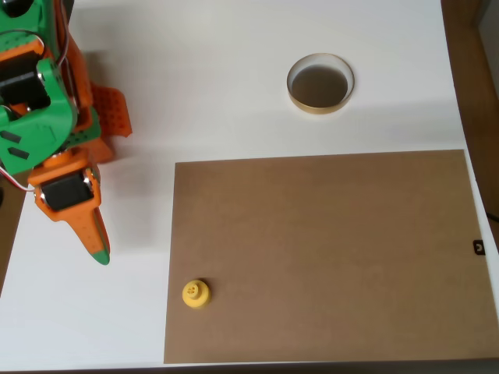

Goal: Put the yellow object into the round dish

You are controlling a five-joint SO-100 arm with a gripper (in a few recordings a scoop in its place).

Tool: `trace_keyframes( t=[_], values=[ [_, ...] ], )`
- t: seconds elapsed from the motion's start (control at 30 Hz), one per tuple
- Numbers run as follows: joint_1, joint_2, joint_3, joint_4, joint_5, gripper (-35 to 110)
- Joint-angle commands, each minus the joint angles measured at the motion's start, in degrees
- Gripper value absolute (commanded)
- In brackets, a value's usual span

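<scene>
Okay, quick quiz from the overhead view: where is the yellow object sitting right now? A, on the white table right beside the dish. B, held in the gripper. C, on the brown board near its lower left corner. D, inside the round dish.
C: the yellow object rests on the brown board near its lower left corner, far from the round dish and apart from the gripper.

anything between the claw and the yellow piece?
Nothing. In the overhead view, only bare white table and the edge of the brown board separate the claw from the yellow piece.
</scene>
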Motion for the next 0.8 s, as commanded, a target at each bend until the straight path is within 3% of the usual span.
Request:
trace_keyframes(
  t=[0.0,0.77],
  values=[
    [0.7,1.0,-0.1,-0.1,-0.9,3],
    [-1.9,1.0,0.1,-0.4,-4.0,1]
  ],
)
